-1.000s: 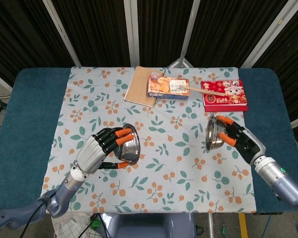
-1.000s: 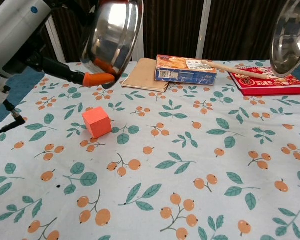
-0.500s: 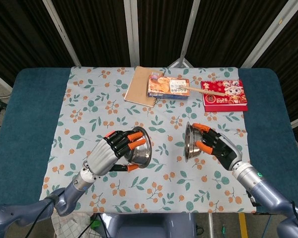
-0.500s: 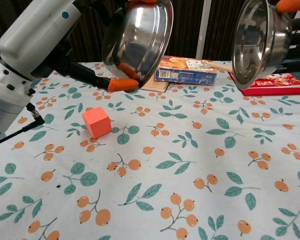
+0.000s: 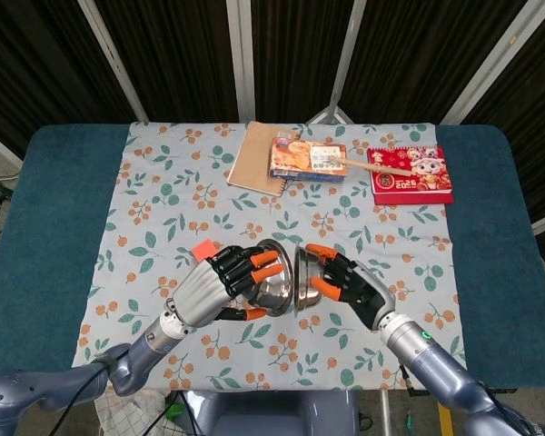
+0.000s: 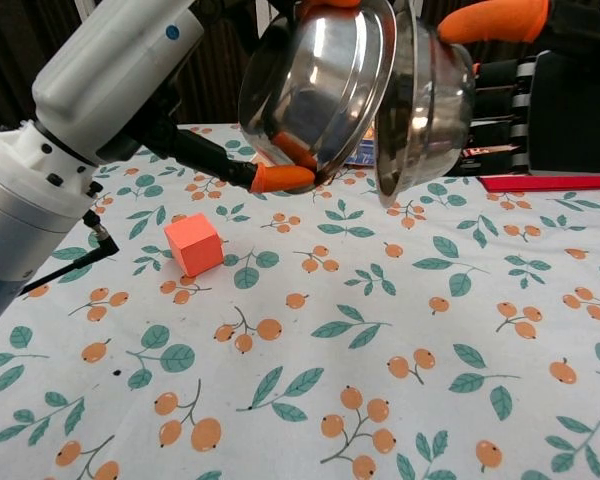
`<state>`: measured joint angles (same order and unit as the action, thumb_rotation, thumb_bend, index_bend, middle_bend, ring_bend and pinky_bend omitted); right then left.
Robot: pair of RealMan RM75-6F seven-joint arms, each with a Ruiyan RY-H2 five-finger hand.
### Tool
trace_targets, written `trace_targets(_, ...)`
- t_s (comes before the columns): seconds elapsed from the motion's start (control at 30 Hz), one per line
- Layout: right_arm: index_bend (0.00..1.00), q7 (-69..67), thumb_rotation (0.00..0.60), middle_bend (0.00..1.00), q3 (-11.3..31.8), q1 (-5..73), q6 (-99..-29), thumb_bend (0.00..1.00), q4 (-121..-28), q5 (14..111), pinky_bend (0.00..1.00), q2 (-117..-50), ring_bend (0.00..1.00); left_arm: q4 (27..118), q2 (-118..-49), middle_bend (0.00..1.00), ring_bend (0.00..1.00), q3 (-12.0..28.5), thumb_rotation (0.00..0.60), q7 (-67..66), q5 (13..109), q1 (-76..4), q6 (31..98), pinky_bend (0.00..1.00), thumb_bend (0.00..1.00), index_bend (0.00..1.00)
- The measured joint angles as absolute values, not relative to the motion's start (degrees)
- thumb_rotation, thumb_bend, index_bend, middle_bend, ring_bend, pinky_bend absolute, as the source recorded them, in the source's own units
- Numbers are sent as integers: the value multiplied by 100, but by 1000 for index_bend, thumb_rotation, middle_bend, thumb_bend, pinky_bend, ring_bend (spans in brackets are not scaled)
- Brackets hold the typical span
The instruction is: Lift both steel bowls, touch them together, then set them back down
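A: Report left side.
B: Left hand [image 5: 220, 282], fingers [image 6: 283, 178] clamped on the left round steel bowl [image 6: 315, 85], raised above the floral-cloth worktop [image 6: 400, 330], beside an orange cube [image 6: 194, 244].
A: Right side?
B: Right hand [image 5: 345, 283] clamps the right round steel bowl [image 6: 420, 100]; rims touching.
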<state>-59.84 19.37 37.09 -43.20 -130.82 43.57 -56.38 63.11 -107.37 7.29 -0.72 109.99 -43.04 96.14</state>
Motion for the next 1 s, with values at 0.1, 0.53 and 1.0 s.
trace_targets(0.1, 891, -5611, 600, 803, 1922, 3861, -4550, 508, -13310, 4064, 1000, -5865, 859, 6368, -10724, 610, 488, 701, 600, -117, 11020, -4312, 9617, 742, 293, 506)
trace_targets(0.53, 891, -5167, 600, 803, 2174, 3771, -4792, 511, -13466, 3656, 1000, -5962, 859, 6551, -10579, 611, 488, 550, 600, -281, 11146, -4247, 9720, 742, 293, 506)
trace_targets(1.0, 891, -5527, 600, 803, 2539, 3237, -4112, 511, -12813, 3832, 1000, -5524, 859, 6857, -10214, 611, 488, 493, 600, -425, 11232, -4129, 9836, 742, 293, 506)
